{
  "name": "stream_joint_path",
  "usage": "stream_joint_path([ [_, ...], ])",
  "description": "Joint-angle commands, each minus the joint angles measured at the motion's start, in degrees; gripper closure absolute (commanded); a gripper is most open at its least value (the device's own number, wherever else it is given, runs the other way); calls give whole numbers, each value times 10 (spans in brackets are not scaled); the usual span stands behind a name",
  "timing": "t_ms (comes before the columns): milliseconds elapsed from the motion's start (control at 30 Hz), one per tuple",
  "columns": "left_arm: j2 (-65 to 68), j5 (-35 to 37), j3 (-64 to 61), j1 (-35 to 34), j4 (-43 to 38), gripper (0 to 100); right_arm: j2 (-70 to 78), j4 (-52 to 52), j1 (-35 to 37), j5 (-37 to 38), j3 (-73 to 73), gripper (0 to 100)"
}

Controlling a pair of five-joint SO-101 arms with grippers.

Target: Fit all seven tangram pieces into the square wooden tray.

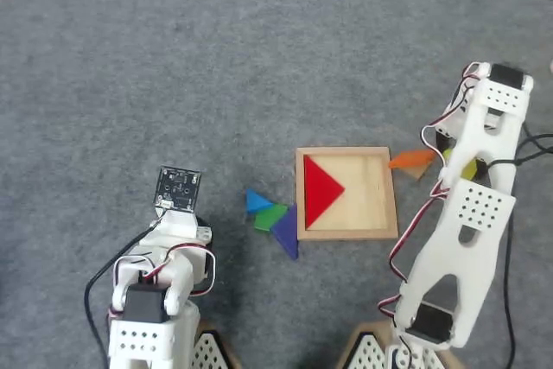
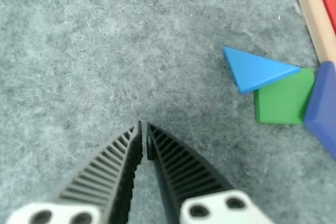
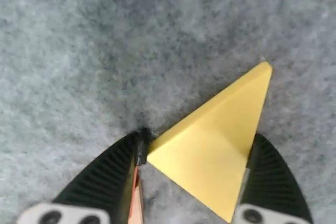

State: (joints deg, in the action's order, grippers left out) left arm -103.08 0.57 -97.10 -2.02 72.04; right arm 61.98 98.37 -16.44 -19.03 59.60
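Right gripper clamped on one yellow triangle, just right of the square wooden tray; left gripper, fingers together and empty, well left of the tray. One red triangle lies in the tray's left half. One orange piece sits at the tray's upper right corner. Three pieces cluster by its left rim: indigo triangle, green square, blue triangle.

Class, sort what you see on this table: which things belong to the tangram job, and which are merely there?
Belong to the job:
wooden tray
red triangle, inside it
blue triangle, green square and purple piece, beside the tray
orange piece, on its other side
yellow triangle, in the right gripper

Merely there:
grey mat
wires on an arm
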Motion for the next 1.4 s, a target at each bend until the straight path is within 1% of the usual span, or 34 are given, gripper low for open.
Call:
stream_joint_path([
  [0, -11, -4, 7, -4, 4, 985, -75, 25, -1, 11, 21, 782],
  [167, -11, -4, 7, -4, 4, 985, -136, 43, 7, 50, 18, 782],
  [300, -11, -4, 7, -4, 4, 985, -189, 47, 16, 104, 16, 783],
  [400, -11, -4, 7, -4, 4, 985, -249, 48, 33, 135, -30, 783],
  [500, -11, -4, 7, -4, 4, 985, -335, 47, 78, 156, -141, 783],
  [667, -11, -4, 7, -4, 4, 985, -496, 44, 188, 203, -298, 783],
  [733, -11, -4, 7, -4, 4, 985, -551, 44, 239, 246, -345, 783],
  [833, -11, -4, 7, -4, 4, 985, -601, 31, 314, 330, -418, 783],
  [967, -11, -4, 7, -4, 4, 985, -606, -40, 379, 453, -508, 783],
  [1067, -11, -4, 7, -4, 4, 985, -606, -116, 395, 582, -580, 783],
  [1133, -11, -4, 7, -4, 4, 985, -606, -171, 396, 642, -620, 783],
  [1233, -11, -4, 7, -4, 4, 985, -606, -237, 396, 699, -669, 783],
  [1367, -11, -4, 7, -4, 4, 985, -606, -309, 397, 753, -731, 783],
])
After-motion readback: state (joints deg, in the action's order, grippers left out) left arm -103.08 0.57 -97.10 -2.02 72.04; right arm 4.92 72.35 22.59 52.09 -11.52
